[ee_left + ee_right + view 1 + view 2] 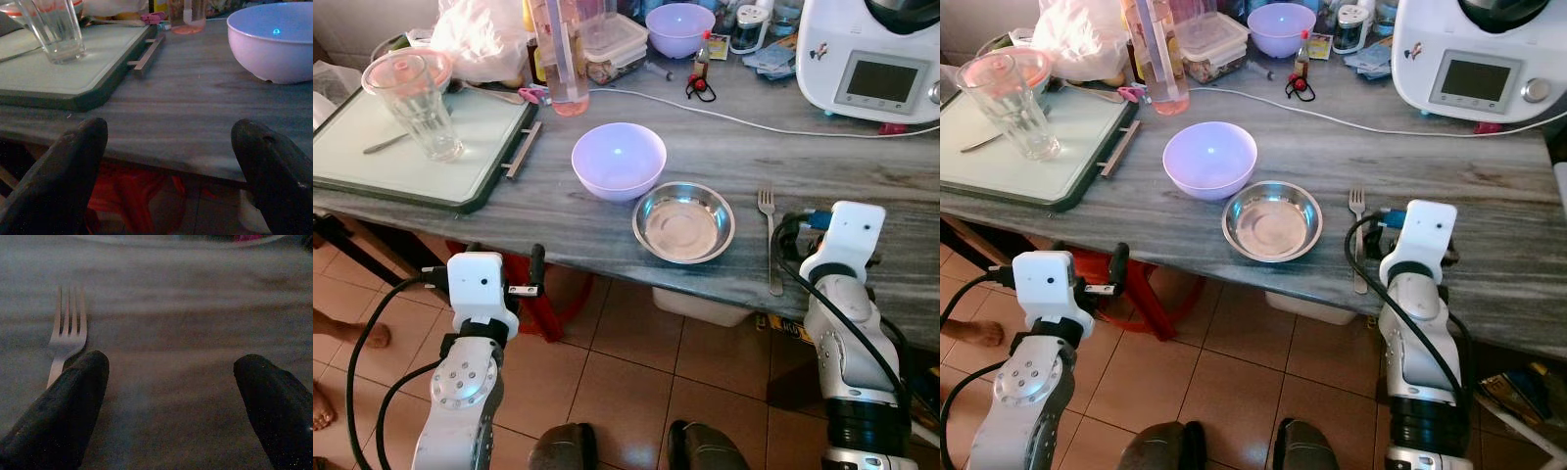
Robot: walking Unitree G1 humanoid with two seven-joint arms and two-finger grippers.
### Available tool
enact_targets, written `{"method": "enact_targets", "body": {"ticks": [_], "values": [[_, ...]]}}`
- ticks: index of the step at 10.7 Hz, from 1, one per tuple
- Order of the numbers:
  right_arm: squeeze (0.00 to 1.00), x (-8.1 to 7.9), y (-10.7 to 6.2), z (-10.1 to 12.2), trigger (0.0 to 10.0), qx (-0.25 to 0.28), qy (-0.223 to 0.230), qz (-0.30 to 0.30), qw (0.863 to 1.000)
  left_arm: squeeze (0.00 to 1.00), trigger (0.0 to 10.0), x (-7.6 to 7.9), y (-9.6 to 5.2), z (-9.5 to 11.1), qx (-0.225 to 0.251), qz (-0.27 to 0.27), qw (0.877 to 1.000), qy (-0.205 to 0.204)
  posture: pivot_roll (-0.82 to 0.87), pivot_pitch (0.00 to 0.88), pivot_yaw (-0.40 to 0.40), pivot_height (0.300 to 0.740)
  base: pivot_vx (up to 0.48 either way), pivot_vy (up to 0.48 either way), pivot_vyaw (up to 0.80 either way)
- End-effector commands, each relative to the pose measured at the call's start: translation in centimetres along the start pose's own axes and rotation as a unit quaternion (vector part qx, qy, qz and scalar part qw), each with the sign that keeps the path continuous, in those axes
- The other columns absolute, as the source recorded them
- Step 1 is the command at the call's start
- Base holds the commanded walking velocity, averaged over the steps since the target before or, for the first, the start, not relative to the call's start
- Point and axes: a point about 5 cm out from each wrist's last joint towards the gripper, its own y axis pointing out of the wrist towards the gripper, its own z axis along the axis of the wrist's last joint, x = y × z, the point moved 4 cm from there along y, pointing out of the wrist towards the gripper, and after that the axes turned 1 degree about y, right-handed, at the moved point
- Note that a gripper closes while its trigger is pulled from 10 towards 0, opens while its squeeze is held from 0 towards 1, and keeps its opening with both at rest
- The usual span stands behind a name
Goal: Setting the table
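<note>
Grey marble table (pixel 724 147) over terracotta floor tiles (pixel 626 382)

Bare grey marble tabletop (pixel 734 157) right of silver metal fork (pixel 770 235); lavender plastic bowl (pixel 618 160) and shallow steel dish (pixel 683 222) crowd left side.

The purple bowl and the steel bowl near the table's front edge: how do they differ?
The purple bowl is matte lilac and opaque; the steel bowl is shiny bare metal. The purple bowl is deep with tall walls; the steel bowl is shallow with a flat rim. The purple bowl stands farther from the edge; the steel bowl lies nearer it, beside the fork. Both are round, upright and look empty.
</note>
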Motion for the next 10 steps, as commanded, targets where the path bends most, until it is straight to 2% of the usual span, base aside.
{"method": "enact_targets", "body": {"ticks": [1, 6, 8, 10], "values": [[1.0, -0.3, -0.2, -0.7, 10.0, -0.019, 0.001, 0.01, 1.0, 0.0, 10.0, -0.1, -0.3, 0.2, -0.001, -0.004, 1.0, 0.007, 0.06, 0.172, 0.073, 0.74, 0.0, 0.0, 0.0], [1.0, -1.9, -1.5, -1.9, 10.0, -0.053, 0.009, 0.048, 0.997, 0.0, 10.0, 0.0, -0.3, 0.2, -0.004, -0.005, 1.0, 0.005, 0.06, 0.18, 0.067, 0.74, 0.0, 0.0, 0.0], [1.0, -1.7, -1.6, -1.6, 10.0, -0.046, 0.001, 0.041, 0.998, 0.0, 10.0, 0.0, -0.3, 0.3, -0.003, -0.007, 1.0, 0.004, 0.05, 0.18, 0.066, 0.74, 0.0, 0.0, 0.0], [1.0, -1.0, -1.7, -0.3, 10.0, -0.013, 0.003, 0.024, 1.0, 0.0, 10.0, 0.1, -0.4, 0.3, -0.003, -0.007, 1.0, 0.0, 0.05, 0.181, 0.064, 0.74, 0.0, 0.0, 0.0]]}}
